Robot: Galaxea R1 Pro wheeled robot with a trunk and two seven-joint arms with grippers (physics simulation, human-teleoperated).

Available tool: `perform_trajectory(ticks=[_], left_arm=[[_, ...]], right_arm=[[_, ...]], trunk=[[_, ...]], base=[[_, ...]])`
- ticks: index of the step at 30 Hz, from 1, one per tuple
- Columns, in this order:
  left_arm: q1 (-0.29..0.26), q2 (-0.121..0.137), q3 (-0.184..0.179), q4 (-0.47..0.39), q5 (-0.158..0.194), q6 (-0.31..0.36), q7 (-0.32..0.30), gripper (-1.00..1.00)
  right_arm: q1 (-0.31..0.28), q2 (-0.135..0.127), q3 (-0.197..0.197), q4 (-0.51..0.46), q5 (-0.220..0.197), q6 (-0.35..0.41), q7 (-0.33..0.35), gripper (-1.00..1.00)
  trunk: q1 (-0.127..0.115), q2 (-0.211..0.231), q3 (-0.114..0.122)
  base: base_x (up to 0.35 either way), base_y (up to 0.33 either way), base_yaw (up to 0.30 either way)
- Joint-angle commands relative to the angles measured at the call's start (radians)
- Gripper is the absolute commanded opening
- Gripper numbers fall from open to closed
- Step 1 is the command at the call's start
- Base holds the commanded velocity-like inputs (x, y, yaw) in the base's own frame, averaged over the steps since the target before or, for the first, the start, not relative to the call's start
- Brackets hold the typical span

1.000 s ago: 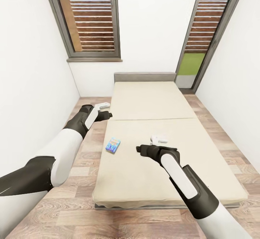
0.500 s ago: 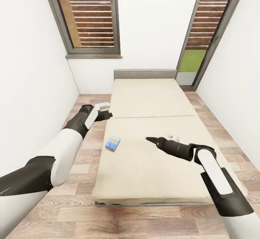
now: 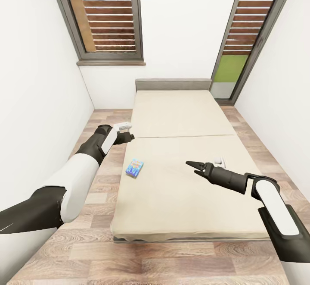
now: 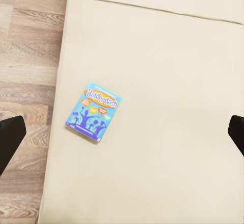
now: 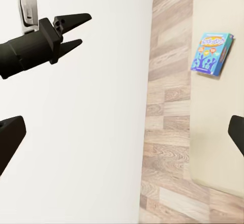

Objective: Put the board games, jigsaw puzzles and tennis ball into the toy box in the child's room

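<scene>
A small blue board game lies flat on the beige bed, close to the mattress's left edge; its printed cover shows in the left wrist view and its box in the right wrist view. My left gripper hangs open over the floor strip beside the bed, above and slightly beyond the game. My right gripper is open over the middle of the mattress, pointing left toward the game, about a hand's length from it. Both hold nothing. The table and toy box are out of view.
White walls close in on both sides of the bed. Narrow strips of wood plank floor run along its left and right. A grey headboard and two tall grey-framed windows stand at the far end.
My right arm has swung out to the right and stretched forward, so its gripper now points left over the mattress. The view has shifted slightly. The left arm and the blue game have not moved.
</scene>
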Motion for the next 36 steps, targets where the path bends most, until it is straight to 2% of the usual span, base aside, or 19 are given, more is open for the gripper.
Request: perform_trajectory(ticks=[1,13,36], left_arm=[[-0.001,-0.001,0.003,-0.001,0.011,0.004,0.008,1.00],[-0.001,-0.001,0.003,-0.001,0.009,0.001,0.008,1.00],[0.000,-0.001,-0.001,-0.001,0.010,0.000,0.008,1.00]], right_arm=[[-0.001,-0.001,0.000,0.000,0.000,0.005,0.000,1.00],[0.000,0.006,0.006,0.002,0.002,0.013,-0.001,1.00],[0.011,0.002,0.001,0.010,0.008,-0.002,-0.002,1.00]], trunk=[[0.000,-0.002,-0.003],[0.000,-0.002,-0.023],[0.000,-0.002,-0.056]], base=[[0.000,0.000,0.000],[0.000,0.000,0.000],[0.000,0.000,0.000]])
